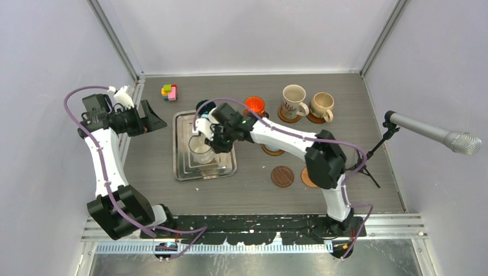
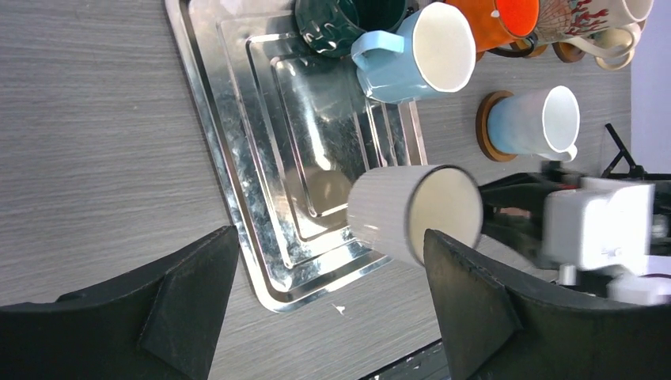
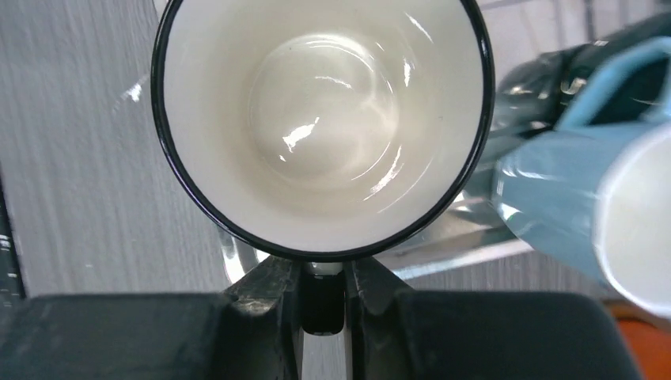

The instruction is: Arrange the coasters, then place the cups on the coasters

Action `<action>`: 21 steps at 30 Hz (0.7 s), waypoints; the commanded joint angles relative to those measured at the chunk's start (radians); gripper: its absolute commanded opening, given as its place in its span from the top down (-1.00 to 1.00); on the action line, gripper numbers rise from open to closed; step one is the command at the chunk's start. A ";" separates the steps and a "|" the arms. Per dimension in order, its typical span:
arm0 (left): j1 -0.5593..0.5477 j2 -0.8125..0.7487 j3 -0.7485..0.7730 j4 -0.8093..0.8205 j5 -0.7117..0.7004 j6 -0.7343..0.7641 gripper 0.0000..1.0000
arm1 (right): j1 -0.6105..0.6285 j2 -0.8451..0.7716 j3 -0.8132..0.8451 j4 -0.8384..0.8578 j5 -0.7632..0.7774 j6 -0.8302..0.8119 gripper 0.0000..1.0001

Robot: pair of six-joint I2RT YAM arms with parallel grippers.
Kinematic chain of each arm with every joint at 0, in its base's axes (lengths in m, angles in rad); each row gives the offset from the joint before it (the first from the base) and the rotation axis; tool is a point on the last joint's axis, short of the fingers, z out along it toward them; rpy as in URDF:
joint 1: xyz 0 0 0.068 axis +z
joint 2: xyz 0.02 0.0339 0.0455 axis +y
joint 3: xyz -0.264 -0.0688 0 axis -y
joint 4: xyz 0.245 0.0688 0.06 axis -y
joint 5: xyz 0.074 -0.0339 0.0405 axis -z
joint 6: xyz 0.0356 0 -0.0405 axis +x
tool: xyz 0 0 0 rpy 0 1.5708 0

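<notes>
My right gripper (image 3: 323, 273) is shut on the handle of a white cup (image 3: 320, 119) with a dark rim, holding it over the silver tray (image 1: 184, 167). The same white cup (image 2: 411, 210) shows in the left wrist view. A light blue cup (image 2: 411, 55) and a dark green cup (image 2: 340, 24) stand at the tray's far end. Another pale blue cup (image 2: 530, 123) sits on a coaster (image 2: 484, 127). Orange (image 1: 254, 105), patterned (image 1: 293, 100) and beige (image 1: 322, 105) cups stand at the back. A bare dark brown coaster (image 1: 282, 176) lies at the front right. My left gripper (image 1: 155, 115) is open left of the tray.
A tan coaster (image 1: 308, 179) lies partly under my right arm. Coloured blocks (image 1: 169, 92) sit at the back left. A microphone on a stand (image 1: 431, 132) reaches in from the right. Grey walls close in the table on three sides.
</notes>
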 commanded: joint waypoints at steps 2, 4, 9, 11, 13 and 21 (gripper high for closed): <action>0.008 0.004 0.007 0.074 0.066 -0.009 -0.77 | -0.091 -0.284 -0.058 0.194 -0.053 0.223 0.99; 0.002 0.007 0.010 0.085 0.067 0.001 -0.78 | -0.139 -0.365 -0.121 0.214 -0.051 0.259 1.00; -0.029 0.037 0.040 0.084 0.040 0.025 -0.85 | -0.272 -0.584 -0.283 0.216 0.012 0.334 0.99; -0.047 0.055 0.056 0.081 0.030 0.033 -0.89 | -0.339 -0.669 -0.333 0.179 0.031 0.352 0.99; -0.078 0.071 0.072 0.078 0.011 0.042 -0.95 | -0.402 -0.725 -0.366 0.132 0.050 0.360 0.99; -0.250 0.131 0.131 0.086 -0.086 0.070 -0.99 | -0.636 -0.888 -0.472 -0.014 0.105 0.424 0.99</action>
